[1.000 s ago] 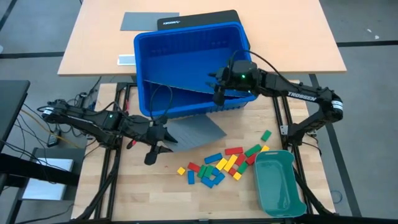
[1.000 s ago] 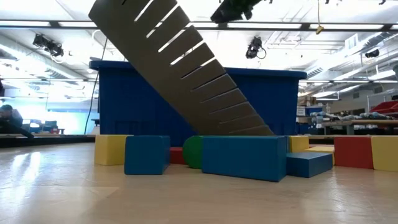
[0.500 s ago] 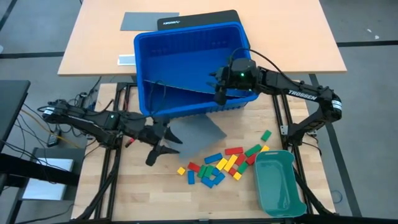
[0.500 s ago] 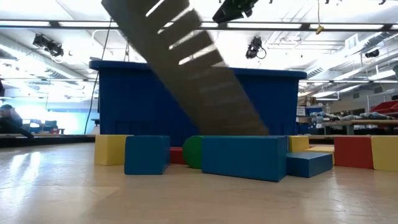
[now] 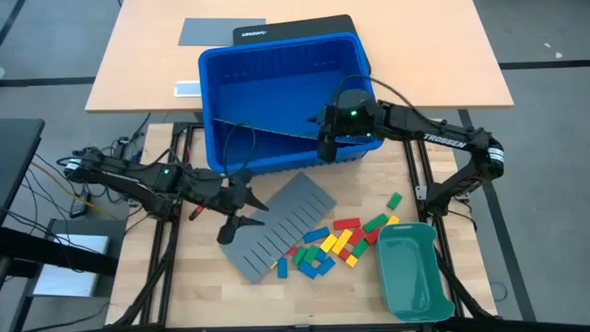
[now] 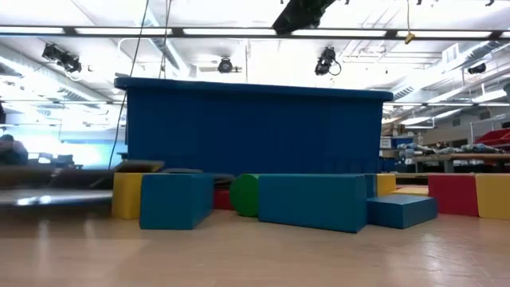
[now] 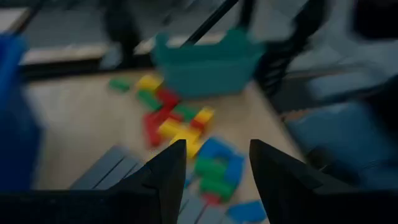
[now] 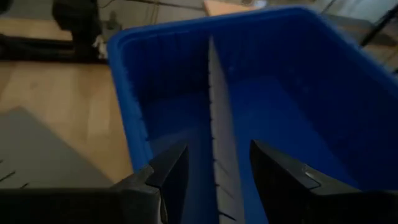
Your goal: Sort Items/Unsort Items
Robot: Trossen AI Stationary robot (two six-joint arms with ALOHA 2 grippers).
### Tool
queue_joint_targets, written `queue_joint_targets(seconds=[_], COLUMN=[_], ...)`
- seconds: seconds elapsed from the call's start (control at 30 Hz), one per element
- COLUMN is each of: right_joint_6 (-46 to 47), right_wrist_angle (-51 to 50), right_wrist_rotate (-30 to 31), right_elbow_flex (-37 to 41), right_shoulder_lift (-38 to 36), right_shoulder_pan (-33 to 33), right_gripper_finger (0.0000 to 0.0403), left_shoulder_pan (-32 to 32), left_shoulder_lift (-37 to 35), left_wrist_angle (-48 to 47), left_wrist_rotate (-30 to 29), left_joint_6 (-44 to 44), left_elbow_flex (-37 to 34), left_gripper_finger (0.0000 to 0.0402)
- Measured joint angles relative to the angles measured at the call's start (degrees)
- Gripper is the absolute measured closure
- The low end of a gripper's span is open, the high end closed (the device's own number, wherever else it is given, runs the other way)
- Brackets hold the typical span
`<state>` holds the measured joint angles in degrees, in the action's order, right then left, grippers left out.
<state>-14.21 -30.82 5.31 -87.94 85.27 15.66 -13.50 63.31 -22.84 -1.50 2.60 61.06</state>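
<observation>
The items, small red, yellow, green and blue blocks (image 5: 332, 244), lie in a loose heap on the table's near right part and also show in the low view (image 6: 311, 199). A grey slotted sheet (image 5: 277, 226) lies flat left of the blocks, its right edge over some of them. My left gripper (image 5: 251, 214) hangs open above the sheet's left edge. My right gripper (image 5: 323, 143) is open over the blue bin's (image 5: 277, 44) near wall. Its fingers stand on either side of a grey divider (image 8: 214, 112) that stands on edge in the bin.
A teal tray (image 5: 413, 272) sits at the near right, beside the blocks. The blue bin fills the table's far middle. Behind it is a wooden desk (image 5: 138, 55) with a dark pad (image 5: 295, 29) and a grey sheet (image 5: 217, 30). Cables (image 5: 83, 184) trail at the left.
The grey slotted sheet, which stood steeply tilted by my left gripper, has fallen toward the near edge and now lies flat, partly on the blocks. In the low view a yellow and a blue block have been nudged a little to the left.
</observation>
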Motion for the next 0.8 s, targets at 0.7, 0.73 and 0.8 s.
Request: queue_joint_targets(seconds=[0.7,0.73,0.8], right_joint_6=[-6.5,-6.5,-6.7], right_wrist_angle=[0.8,-0.4,-3.3], right_wrist_rotate=[5.4,5.2,4.5], right_elbow_flex=[-2.6,-3.6,-6.3], right_shoulder_lift=[17.7,18.8,20.7], right_shoulder_pan=[5.6,6.0,6.6], right_gripper_finger=[0.0226,0.0226,0.0227], left_shoulder_pan=[2.0,2.3,2.8], left_shoulder_lift=[0.0,0.0,0.0], left_wrist_angle=[-5.4,-5.3,-5.0], left_wrist_rotate=[-6.4,-6.1,-5.3], left_joint_6=[-0.4,-0.5,-0.6], left_elbow_flex=[-0.6,-0.5,-0.4], left_gripper_finger=[0.026,0.0261,0.0263])
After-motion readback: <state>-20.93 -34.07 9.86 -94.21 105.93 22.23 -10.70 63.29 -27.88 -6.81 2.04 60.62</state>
